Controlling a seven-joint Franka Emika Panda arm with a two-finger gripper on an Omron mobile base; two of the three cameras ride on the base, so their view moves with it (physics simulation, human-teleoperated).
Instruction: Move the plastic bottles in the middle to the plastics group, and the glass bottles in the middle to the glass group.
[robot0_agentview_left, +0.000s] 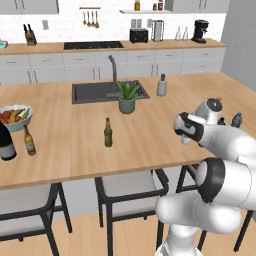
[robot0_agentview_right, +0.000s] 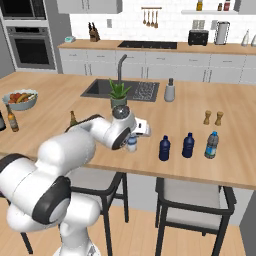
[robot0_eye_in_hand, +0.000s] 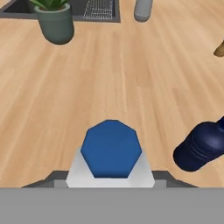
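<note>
Hovers with the claw (robot0_agentview_right: 132, 138) straight over the small clear bottle (robot0_agentview_right: 131, 146), left of middle in the right base view, near the front edge of the counter (robot0_agentview_right: 165, 112). Looks down in the hand view onto that bottle's blue eight-sided top, low in the middle of the frame, probably lined up this way for a grab from above. Cannot tell how wide the claw stands, nor whether it has hold of the bottle.

Seems bound for the row in the lower right of the right base view: a dark blue bottle (robot0_agentview_right: 164, 148), a second dark blue bottle (robot0_agentview_right: 188, 145) and a pale blue bottle (robot0_agentview_right: 212, 145) with a blue cap, likely kept together as the plastics.

Leaves the green beer bottle (robot0_agentview_left: 108, 132) alone in the middle of the left base view. Stands well apart from the wine bottle (robot0_agentview_left: 6, 142) and the amber bottle (robot0_agentview_left: 29, 141) at the left edge, presumably the glass corner.

Shows a yellowish label on the beer bottle, white on the wine bottle, pale on the amber bottle. No word or brand readable on any.
</note>
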